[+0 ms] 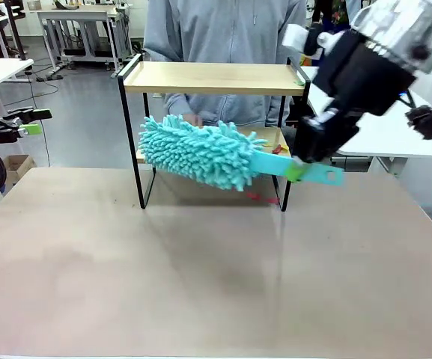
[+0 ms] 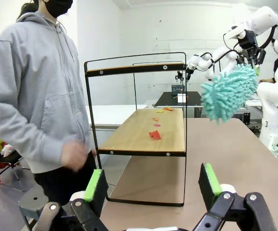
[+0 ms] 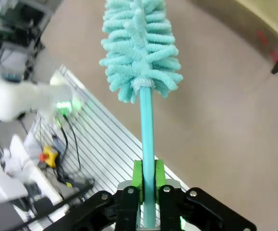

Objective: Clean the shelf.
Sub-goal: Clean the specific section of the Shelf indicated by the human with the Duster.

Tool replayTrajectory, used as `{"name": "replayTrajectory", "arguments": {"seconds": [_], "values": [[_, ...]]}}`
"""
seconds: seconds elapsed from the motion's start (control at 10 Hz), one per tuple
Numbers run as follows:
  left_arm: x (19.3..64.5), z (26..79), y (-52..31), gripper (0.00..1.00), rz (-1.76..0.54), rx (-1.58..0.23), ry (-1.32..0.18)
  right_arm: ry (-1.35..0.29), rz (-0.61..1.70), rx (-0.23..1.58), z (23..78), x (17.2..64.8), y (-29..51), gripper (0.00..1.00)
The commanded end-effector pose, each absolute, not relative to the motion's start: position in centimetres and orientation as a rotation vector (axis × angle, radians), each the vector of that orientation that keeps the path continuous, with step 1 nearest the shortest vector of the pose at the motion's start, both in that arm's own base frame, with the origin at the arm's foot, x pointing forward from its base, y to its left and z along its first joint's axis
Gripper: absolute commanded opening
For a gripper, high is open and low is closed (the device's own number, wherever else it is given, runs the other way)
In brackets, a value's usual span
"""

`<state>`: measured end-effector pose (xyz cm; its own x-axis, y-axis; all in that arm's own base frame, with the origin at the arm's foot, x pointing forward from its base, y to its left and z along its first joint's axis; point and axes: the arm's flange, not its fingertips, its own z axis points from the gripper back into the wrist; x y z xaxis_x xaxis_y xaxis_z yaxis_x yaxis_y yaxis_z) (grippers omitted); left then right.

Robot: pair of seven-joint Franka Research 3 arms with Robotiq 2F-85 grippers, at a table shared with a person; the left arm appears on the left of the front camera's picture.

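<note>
2 grippers: left gripper (image 2: 153,184) spread, empty; right gripper (image 3: 147,177) pinching the handle of the teal chenille duster (image 1: 201,153), whose head hangs just before the shelf (image 1: 216,77) at the far side of the table (image 1: 201,284). Red scraps (image 2: 154,134) lie on its lower board; cleaning judged barely begun. Person (image 1: 223,30) behind.

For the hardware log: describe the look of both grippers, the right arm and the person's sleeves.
Left gripper: black jointed fingers with silver screws and bright green pads. Right gripper: the same black fingers and green pads. Right arm: glossy white shell above a black wrist block. The person wears light grey hoodie sleeves.
</note>
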<state>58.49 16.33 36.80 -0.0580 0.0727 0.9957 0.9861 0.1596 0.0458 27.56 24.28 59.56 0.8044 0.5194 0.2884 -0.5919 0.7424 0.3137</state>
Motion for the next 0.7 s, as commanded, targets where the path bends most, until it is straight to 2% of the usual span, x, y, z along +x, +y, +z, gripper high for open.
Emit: {"name": "replayTrajectory", "arguments": {"seconds": [0.0, 0.2, 0.6], "values": [[58.4, 37.1, 16.3, 1.0, -1.1, -1.108, -1.385, -0.232, 0.492, 0.426, 59.3, 28.6, 27.7, 0.13], [58.4, 37.1, 16.3, 1.0, -1.1, -1.108, -1.385, -0.186, 0.441, 0.428, 58.9, 29.2, 29.9, 0.13], [58.4, 37.1, 16.3, 1.0, -1.1, -1.108, -1.385, -0.211, 0.498, 0.408, 59.0, 28.0, 27.8, 0.13]]}}
